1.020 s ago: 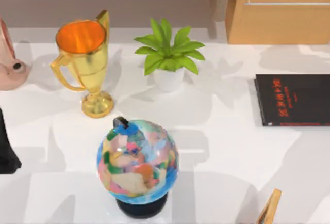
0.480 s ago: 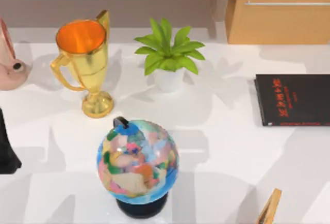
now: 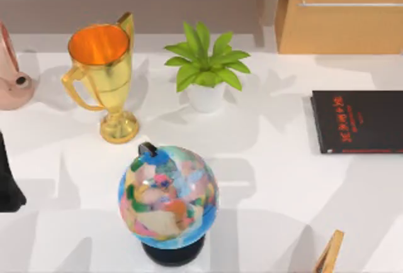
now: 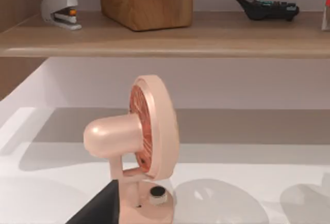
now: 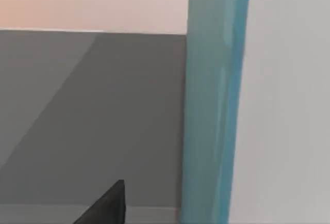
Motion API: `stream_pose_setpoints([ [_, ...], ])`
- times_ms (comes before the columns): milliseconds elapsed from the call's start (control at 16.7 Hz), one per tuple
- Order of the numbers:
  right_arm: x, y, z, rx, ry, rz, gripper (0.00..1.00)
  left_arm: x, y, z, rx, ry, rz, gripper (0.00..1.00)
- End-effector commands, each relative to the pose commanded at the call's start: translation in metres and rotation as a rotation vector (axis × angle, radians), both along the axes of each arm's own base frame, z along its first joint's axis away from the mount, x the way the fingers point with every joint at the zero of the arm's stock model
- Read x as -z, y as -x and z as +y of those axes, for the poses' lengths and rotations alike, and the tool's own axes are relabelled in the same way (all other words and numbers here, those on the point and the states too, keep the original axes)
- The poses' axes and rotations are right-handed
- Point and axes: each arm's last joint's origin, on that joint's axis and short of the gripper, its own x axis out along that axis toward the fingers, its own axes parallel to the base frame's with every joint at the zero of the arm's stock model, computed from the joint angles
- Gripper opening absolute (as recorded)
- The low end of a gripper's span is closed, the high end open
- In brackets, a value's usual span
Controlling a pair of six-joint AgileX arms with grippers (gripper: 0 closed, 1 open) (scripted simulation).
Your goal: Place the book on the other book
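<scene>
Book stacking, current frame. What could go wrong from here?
1. The teal book is very close to the right gripper. A secure hold isn't confirmed, so it could slip or tip.
2. The black book is thin and lies at the right side of the table; a skewed set-down could shove it.
3. The globe stands tall; a wide swing might clip it.
The left arm sits at the left edge.

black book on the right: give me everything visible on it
The thin flat black book with red lettering lies flat and closed on the white table at the top view's right side, its right end cut off by the picture's edge. The cover looks matte black, with red characters in columns and a thin red line along its near edge. Nothing rests on it or touches it.
</scene>
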Motion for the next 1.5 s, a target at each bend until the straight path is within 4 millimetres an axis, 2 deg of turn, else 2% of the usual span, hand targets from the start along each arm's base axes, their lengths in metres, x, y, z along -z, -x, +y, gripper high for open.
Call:
stream_pose_setpoints([
  [660,0.0000,0.0000,0.0000,0.000,0.000,0.000,0.02,0.0000,0.0000,0.0000,0.000,0.000,0.000,1.00],
  [1140,0.0000,0.0000,0.0000,0.000,0.000,0.000,0.00,0.0000,0.0000,0.0000,0.000,0.000,0.000,1.00],
  [1500,-0.0073,0.0071,-0.0013,0.003,0.000,-0.002,0.00,0.0000,0.0000,0.0000,0.000,0.000,0.000,1.00],
])
